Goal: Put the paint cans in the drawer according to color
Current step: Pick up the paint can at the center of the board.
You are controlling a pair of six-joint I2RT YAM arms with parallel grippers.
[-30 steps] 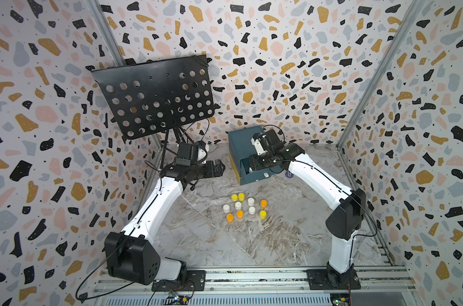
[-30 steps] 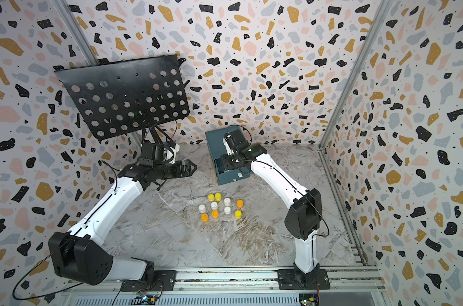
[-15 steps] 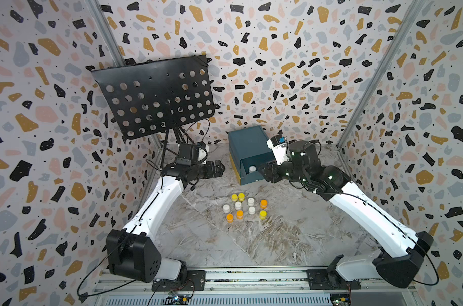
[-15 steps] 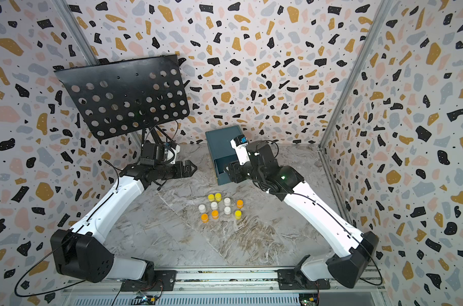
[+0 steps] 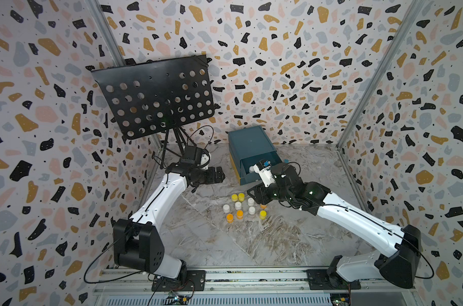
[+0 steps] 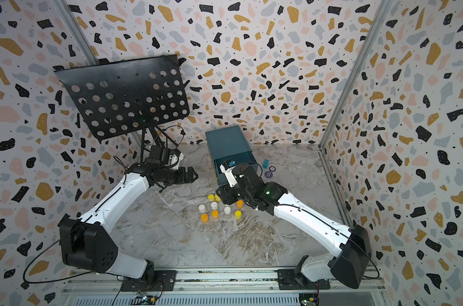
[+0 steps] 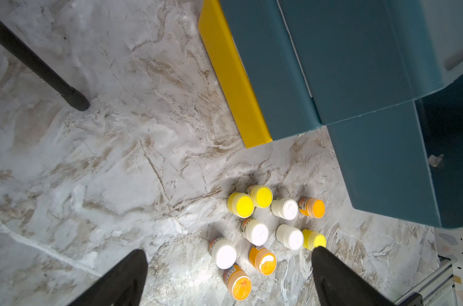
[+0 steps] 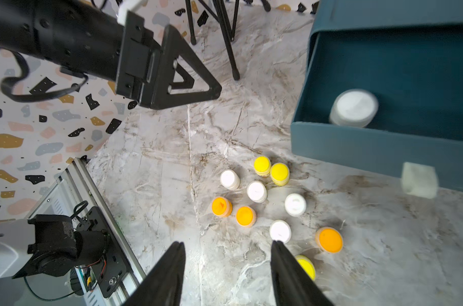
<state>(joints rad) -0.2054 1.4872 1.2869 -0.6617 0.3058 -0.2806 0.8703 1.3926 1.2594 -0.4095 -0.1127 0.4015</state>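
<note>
Several paint cans (image 5: 239, 209), white, yellow and orange, stand clustered on the marble table in both top views (image 6: 219, 209) and both wrist views (image 7: 264, 233) (image 8: 264, 201). One white can (image 8: 353, 108) lies in the open teal drawer (image 5: 251, 169). A shut yellow drawer (image 7: 233, 79) shows low on the unit. My right gripper (image 5: 254, 194) hangs open and empty over the cluster's drawer-side edge; its fingertips (image 8: 276, 242) frame bare table beside a white can. My left gripper (image 5: 219, 174) hovers open and empty left of the drawer unit, above the table (image 7: 229, 250).
A black perforated music stand (image 5: 156, 98) leans at the back left, its legs (image 8: 225, 39) on the table near the left arm. A purple disc (image 6: 268, 173) and a small teal piece (image 6: 265, 163) lie right of the drawer unit. The metal rail (image 5: 225, 275) runs along the front.
My right arm has pulled back out of the drawer and swung down over the cluster, leaving a white can in the drawer. The left arm has barely moved.
</note>
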